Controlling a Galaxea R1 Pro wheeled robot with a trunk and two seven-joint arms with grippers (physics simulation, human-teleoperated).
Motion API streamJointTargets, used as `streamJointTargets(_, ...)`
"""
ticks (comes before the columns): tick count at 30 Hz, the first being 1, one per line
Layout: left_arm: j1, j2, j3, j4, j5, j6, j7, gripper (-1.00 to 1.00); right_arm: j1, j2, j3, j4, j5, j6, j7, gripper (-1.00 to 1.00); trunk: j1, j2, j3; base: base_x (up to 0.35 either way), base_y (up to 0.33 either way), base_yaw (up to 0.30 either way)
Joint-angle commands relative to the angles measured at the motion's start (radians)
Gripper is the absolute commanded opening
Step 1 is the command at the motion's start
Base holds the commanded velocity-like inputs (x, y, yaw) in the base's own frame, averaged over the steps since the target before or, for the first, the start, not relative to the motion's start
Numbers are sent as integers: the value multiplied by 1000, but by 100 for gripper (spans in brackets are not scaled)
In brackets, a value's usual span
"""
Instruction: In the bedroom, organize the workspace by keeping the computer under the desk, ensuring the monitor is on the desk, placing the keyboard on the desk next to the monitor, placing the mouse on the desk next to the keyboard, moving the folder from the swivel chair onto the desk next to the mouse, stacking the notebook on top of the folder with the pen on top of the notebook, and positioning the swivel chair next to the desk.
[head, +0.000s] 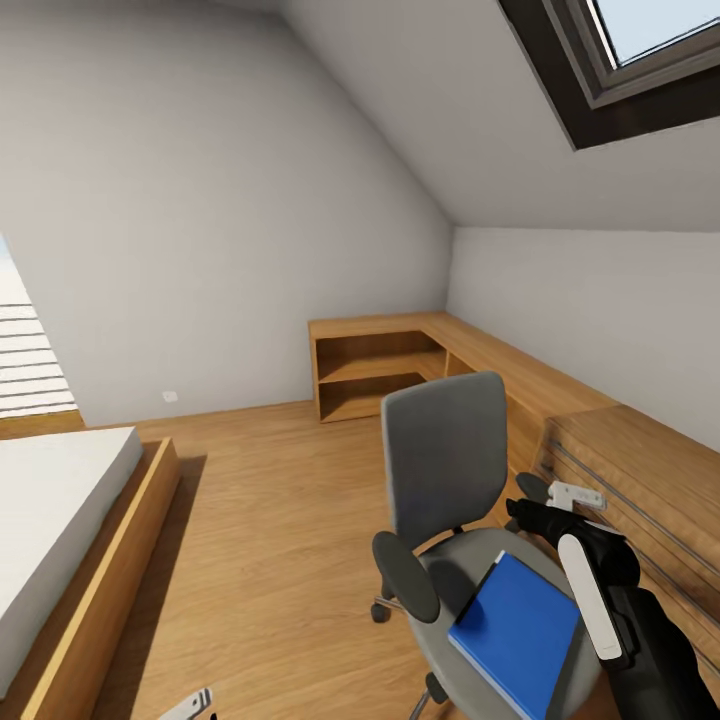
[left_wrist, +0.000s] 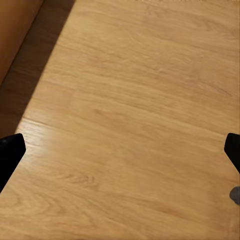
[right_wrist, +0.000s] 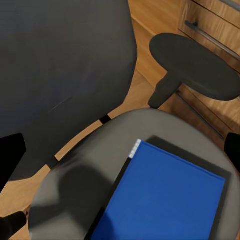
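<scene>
Wood plank floor (head: 270, 520) fills the middle of the head view, under a sloped white ceiling with a skylight (head: 640, 50) at upper right. Bed (head: 60, 540) lies at lower left; low wooden shelving (head: 380, 375) runs along the far wall at centre, and a light-wood dresser (head: 640, 480) stands at right. Chair (head: 450, 520), grey with black armrests, occupies lower centre, just beside the dresser. Folder (head: 520, 630), bright blue, lies flat on the seat, angled toward its front edge. Right gripper (right_wrist: 120, 150) hangs over the seat and folder, fingers spread wide and grasping nothing. Left gripper (left_wrist: 120, 150) points at bare floor, likewise released and empty.

Risks, as judged: the folder lies flat, so fingers may slide over it rather than catch an edge; pressing down could turn or roll the chair on its casters; a pushed folder could slip off the seat; the right arm may brush the near armrest or dresser.
</scene>
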Motion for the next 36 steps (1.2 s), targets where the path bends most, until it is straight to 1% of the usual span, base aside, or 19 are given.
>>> streamJointTargets(1,-1,1,-6,-2,9,-5,7,100,-1,0,0,-1,-11,3,-9,100,0,-1,-1,0,0,0)
streamJointTargets(3,-1,2,-6,-3,9,-5,7,100,-1,0,0,-2,-11,5,-9,100,0,-1,-1,0,0,0)
streamJointTargets(17,-1,4,-2,-6,10,-1,8,100,-1,1,0,-3,-12,6,-8,100,54,-99,-45,0,0,0)
streamJointTargets(21,-1,4,20,-27,10,14,8,100,-1,1,0,0,-12,4,-7,100,69,-127,-58,0,0,0)
streamJointTargets(22,-1,4,33,-48,10,36,8,100,-1,1,0,4,-12,3,-7,100,73,-134,-61,0,0,0)
streamJointTargets(25,-2,4,54,-93,10,90,8,100,-1,0,0,13,-12,3,-7,100,84,-155,-70,0,0,0)
streamJointTargets(26,-2,4,70,-126,10,136,8,100,-1,-1,1,21,-11,2,-7,100,88,-162,-73,0,0,0)
streamJointTargets(29,-1,2,95,-172,9,202,10,100,-1,-1,1,32,-11,1,-7,100,100,-183,-83,0,0,0)
streamJointTargets(33,-1,1,121,-233,9,266,11,100,-1,-1,1,50,-10,1,-8,100,115,-211,-95,0,0,0)
streamJointTargets(34,-2,1,129,-268,9,289,11,100,-1,-1,2,59,-10,1,-8,100,119,-218,-98,0,0,0)
streamJointTargets(36,-2,1,134,-308,9,312,12,100,-1,-2,2,68,-9,1,-7,100,126,-232,-105,0,0,0)
